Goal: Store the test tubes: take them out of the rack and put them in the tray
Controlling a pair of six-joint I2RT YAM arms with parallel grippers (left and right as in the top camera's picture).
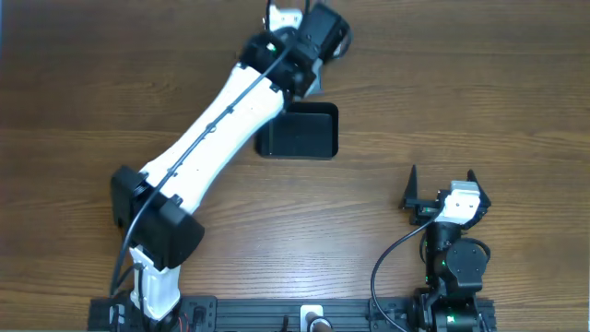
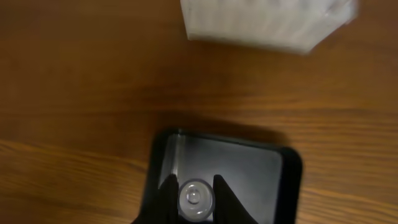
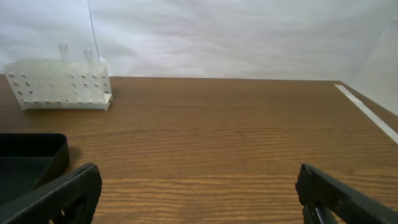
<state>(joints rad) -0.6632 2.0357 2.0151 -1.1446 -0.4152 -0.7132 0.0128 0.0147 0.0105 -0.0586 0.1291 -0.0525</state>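
A clear test tube (image 2: 196, 196), seen end-on, sits between the fingers of my left gripper (image 2: 194, 210), which is shut on it. It hangs over the black tray (image 2: 249, 168), near one of the tray's ends. The tray (image 1: 300, 131) lies at the table's upper middle. The white rack (image 3: 59, 84) stands beyond the tray, with two tubes (image 3: 88, 55) upright in it. The rack (image 2: 267, 25) is also blurred at the far side of the left wrist view. My right gripper (image 1: 441, 189) rests open near its base at the lower right, with nothing between its fingers.
The wooden table (image 1: 479, 92) is bare to the right of the tray. My left arm (image 1: 221, 120) stretches diagonally from the lower left to the top middle. A white backdrop (image 3: 249, 37) stands behind the table's far edge.
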